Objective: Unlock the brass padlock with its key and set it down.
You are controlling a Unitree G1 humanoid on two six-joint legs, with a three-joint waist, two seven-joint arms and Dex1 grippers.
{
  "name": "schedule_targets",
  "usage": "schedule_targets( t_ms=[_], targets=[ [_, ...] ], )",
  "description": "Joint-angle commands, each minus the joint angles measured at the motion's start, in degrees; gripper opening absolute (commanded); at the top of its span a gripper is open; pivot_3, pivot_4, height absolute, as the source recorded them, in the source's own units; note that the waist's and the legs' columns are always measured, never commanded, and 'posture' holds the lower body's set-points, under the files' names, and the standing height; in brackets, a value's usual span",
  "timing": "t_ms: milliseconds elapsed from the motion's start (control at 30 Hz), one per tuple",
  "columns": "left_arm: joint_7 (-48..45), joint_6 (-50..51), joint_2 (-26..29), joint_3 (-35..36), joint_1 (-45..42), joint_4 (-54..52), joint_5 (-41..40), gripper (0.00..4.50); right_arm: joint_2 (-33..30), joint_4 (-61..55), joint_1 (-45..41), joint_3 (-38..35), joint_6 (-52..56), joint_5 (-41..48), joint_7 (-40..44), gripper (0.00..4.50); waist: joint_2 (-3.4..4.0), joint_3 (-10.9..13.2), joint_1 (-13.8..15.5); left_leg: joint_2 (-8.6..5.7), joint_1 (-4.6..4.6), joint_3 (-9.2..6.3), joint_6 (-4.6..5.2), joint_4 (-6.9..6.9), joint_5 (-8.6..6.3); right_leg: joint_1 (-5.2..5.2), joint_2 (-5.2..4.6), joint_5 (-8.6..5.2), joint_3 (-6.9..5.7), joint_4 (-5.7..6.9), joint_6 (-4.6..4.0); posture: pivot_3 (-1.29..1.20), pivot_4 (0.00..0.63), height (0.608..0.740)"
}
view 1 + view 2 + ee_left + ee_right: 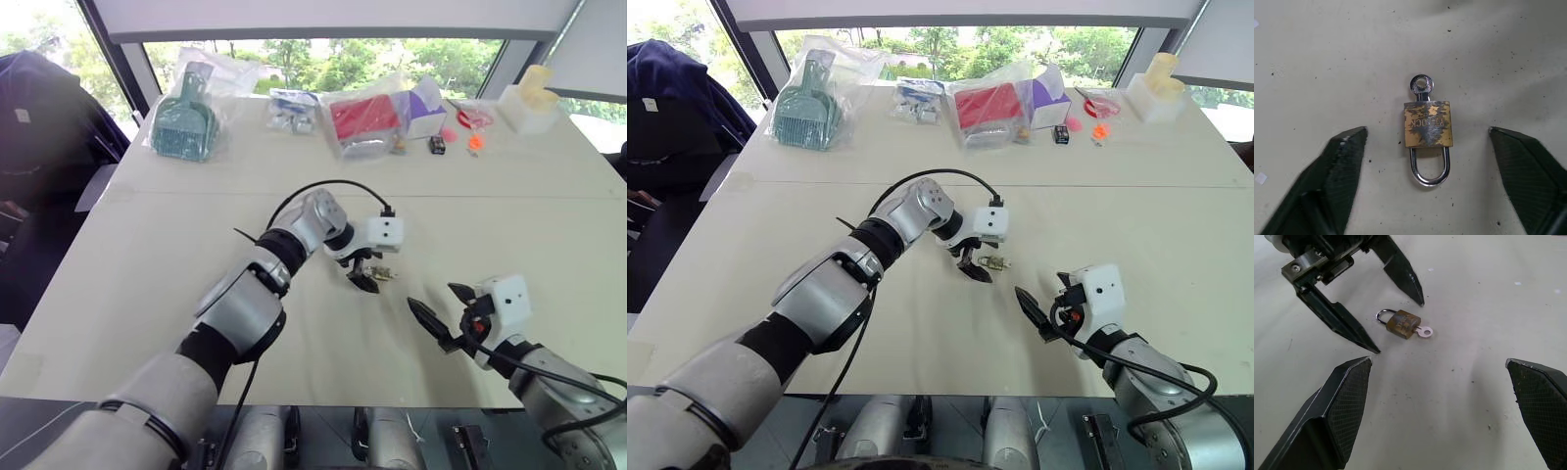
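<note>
On a pale table (147, 255), the left gripper (1398, 325) hung over a padlock (1427, 125), its 2 fingers spread apart, 1 on each side of the lock and touching nothing. The padlock lay flat on the table with the key (1421, 86) already seated in its bottom end and the shackle looking closed. To the right of the padlock, the right gripper (1043, 311) waited near it, fingers wide apart and empty.

The padlock looked rigid, small, light and smooth, so it would probably skid on the table if nudged. The flat brass sides seemed the safest place to pinch it, leaving the key head free for the other gripper to turn. The key looked thin and would likely slip from a loose pinch.

The left wrist view showed worn, patchy brass, stamped lettering and the hole in the key head. The right wrist view showed both of the left gripper's fingers straddling the lock. The head views showed bagged items along the far edge of the table, well apart from the padlock.
</note>
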Motion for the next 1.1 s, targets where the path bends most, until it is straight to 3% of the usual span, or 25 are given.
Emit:
schedule_targets(
  t_ms=[33,167,200,300,500,600,767,900,1100],
  targets=[
    [0.96,0.57,-1.54,0.41,1.69,0.21,1.49,2.55,0.61,-0.66,-0.33,0.26,-1.48,-0.7,-0.31,4.5,0.01,-0.01,0.0,0.0,0.0,0.0,0.03,0.03,-0.02,0.0,-0.01,0.0,0.0,0.0,0.0,0.0,0.15,0.735],
    [1.92,-0.44,-1.52,-0.38,2.86,0.19,3.43,0.87,0.59,-0.63,-0.19,0.33,-1.65,-1.04,-0.17,4.5,0.02,-0.04,0.0,0.02,-0.07,-0.02,0.15,0.25,-0.1,0.03,-0.01,0.0,-0.03,0.02,0.01,0.0,0.15,0.735],
    [2.14,-0.75,-1.34,-0.61,3.18,0.13,3.93,0.75,0.51,-0.61,-0.22,0.25,-1.6,-1.02,-0.09,4.5,0.02,-0.06,0.0,0.02,-0.08,-0.02,0.19,0.3,-0.12,0.04,-0.01,0.0,-0.03,0.02,0.01,0.0,0.15,0.735],
    [2.67,-2.08,0.21,0.43,3.6,-1.38,3.77,0.75,0.57,-1.02,-0.6,-0.03,-0.66,-0.11,-0.17,4.5,-0.07,-0.14,0.0,0.02,-0.09,-0.03,0.21,0.39,-0.14,0.08,-0.03,0.0,-0.03,0.01,0.0,0.0,0.15,0.735],
    [2.98,-14.15,9.99,7.88,5.87,-13.81,-2.27,0.75,4.33,0.55,-7.4,-0.51,4.65,3.14,-5.73,4.5,-0.05,-0.13,-1.29,0.1,-0.22,0.0,0.2,0.39,-0.14,-0.17,-0.01,0.02,-0.01,0.14,0.0,0.0,0.15,0.735],
    [2.3,-15.74,14.51,12.62,9.49,-23.19,-7.18,0.75,7.27,-0.22,-11.32,-1.16,6.45,10.16,-5.23,4.5,-0.01,-0.13,-1.69,0.12,-0.43,0.0,0.14,0.37,-0.11,-0.48,-0.02,0.03,0.02,0.32,0.0,0.0,0.15,0.735],
    [-2.11,-7.24,21.54,16.78,21.99,-49.29,-16.4,0.75,10.06,4.05,-21.39,-2.66,10.85,21.47,-7.78,4.5,0.06,-0.16,-1.88,0.05,-0.41,0.05,0.1,0.37,-0.08,-0.38,-0.08,0.11,0.03,0.27,0.1,0.0,0.15,0.735],
    [1.73,-2.9,22.82,17.19,27.14,-59.31,-17.46,0.75,10.91,8.37,-28.51,-4.9,12.23,30.04,-11.11,4.5,0.06,-0.15,-1.48,0.0,-0.39,-0.02,0.0,0.44,-0.02,-0.25,-0.07,0.06,0.01,0.24,-0.02,0.0,0.15,0.735],
    [7.63,-3.93,21.82,16.0,28.11,-62.57,-15.52,0.75,8.4,11.09,-31.06,-4.77,13.03,35.18,-13.15,4.5,0.08,-0.16,-1.71,-0.03,-0.29,-0.02,0.1,0.44,-0.08,-0.13,-0.03,0.06,0.01,0.23,-0.01,0.0,0.15,0.735]
  ],
)
